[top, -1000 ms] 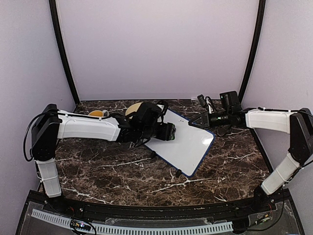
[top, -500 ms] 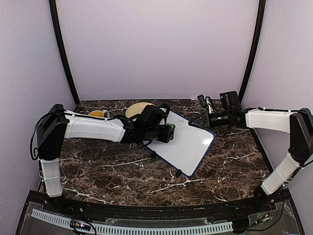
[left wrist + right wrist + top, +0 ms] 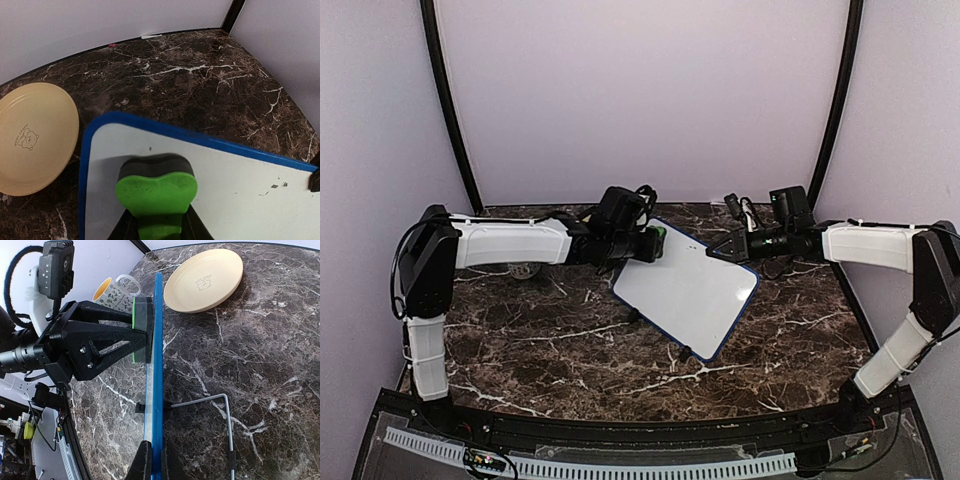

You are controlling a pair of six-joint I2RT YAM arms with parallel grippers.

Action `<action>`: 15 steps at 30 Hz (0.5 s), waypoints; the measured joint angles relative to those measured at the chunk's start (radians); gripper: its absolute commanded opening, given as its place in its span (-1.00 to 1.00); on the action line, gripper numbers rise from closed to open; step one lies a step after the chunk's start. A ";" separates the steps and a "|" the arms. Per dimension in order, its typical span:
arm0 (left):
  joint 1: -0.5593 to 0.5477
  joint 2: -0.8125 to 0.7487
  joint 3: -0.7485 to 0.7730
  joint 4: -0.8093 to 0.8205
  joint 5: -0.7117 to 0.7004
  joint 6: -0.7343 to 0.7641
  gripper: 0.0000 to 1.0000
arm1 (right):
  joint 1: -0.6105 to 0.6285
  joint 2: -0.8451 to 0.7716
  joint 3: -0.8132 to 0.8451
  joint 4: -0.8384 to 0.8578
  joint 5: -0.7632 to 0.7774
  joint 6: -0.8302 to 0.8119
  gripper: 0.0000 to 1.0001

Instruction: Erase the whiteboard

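surface (image 3: 570, 350): dark brown marble with white veins, spread out in front of both arms.
whiteboard (image 3: 685, 292): blue-framed, in the middle of the surface, turned corner-on to the arms and propped at a tilt, its near edge on small black feet. The white face is almost clean, with a few tiny dark specks (image 3: 275, 186) near one edge.
right pincer (image 3: 720, 247): closed on the whiteboard's far right edge, one finger on each side of the blue frame.
left pincer (image 3: 650, 243): clamped on the eraser at the whiteboard's far left corner.
eraser (image 3: 156, 192): green grip with a black pad, pressed flat against the white face just inside that corner.
plate (image 3: 35, 137): round, pale yellow, with a small bear print, lying on the surface just beyond the corner.
mug (image 3: 116, 290): white, patterned, yellow inside, standing near the plate.
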 measured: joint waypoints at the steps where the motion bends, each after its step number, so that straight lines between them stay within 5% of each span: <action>1: -0.003 0.005 0.011 -0.007 0.001 0.010 -1.00 | 0.000 0.000 0.000 -0.001 0.001 0.000 -1.00; 9: -0.134 0.064 0.125 -0.061 0.047 0.105 -1.00 | -0.002 0.000 0.000 -0.004 0.004 0.001 -1.00; 15: -0.188 0.058 0.076 -0.077 0.067 0.121 -1.00 | -0.003 -0.001 0.000 -0.006 0.003 0.000 -1.00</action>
